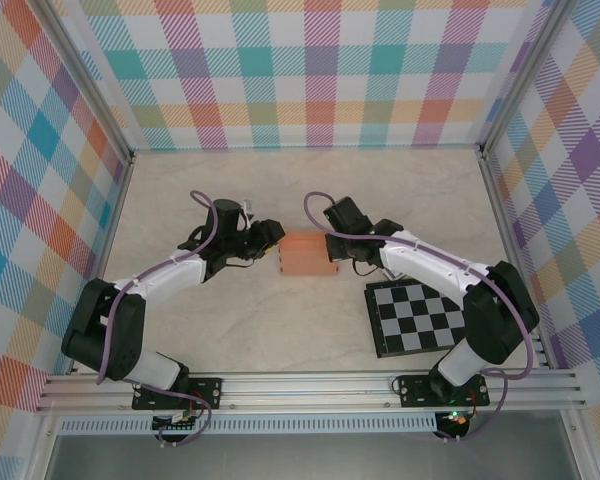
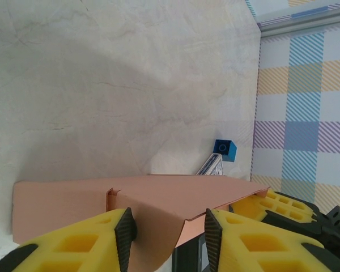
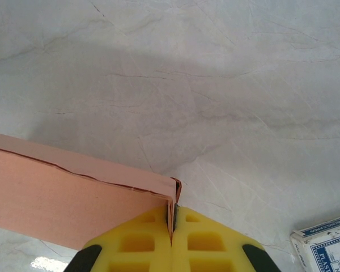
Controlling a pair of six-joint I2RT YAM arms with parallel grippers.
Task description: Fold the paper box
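A: From the top, where's the box (image 1: pixel 308 256)?

B: Mid-table (image 1: pixel 280 330), between the two arms. The left gripper (image 1: pixel 270 240) is at its left end and the right gripper (image 1: pixel 338 250) at its right. The checkered board (image 1: pixel 420 315) lies apart, nearer the right base.

A: How will it handle?

B: I'd judge it as thin card: light, easy to dent, and likely to spring back at the creases. Best taken by an edge or flap near a fold, not squeezed across a panel.

A: And the left wrist?

B: The left gripper (image 2: pixel 169 229) stands partly apart, a pad on each side of a raised fold of the box (image 2: pixel 73 201). It isn't pinching, and I can't tell whether either pad touches. A blue cube (image 2: pixel 224 149) sits beyond, near the wall.

A: Right wrist?

B: The right gripper (image 3: pixel 173 218) is closed tight on the corner edge of the box (image 3: pixel 62 198), with the card sandwiched between the pads. The long panel runs off to the left. A printed carton (image 3: pixel 326 243) sits at the lower right.
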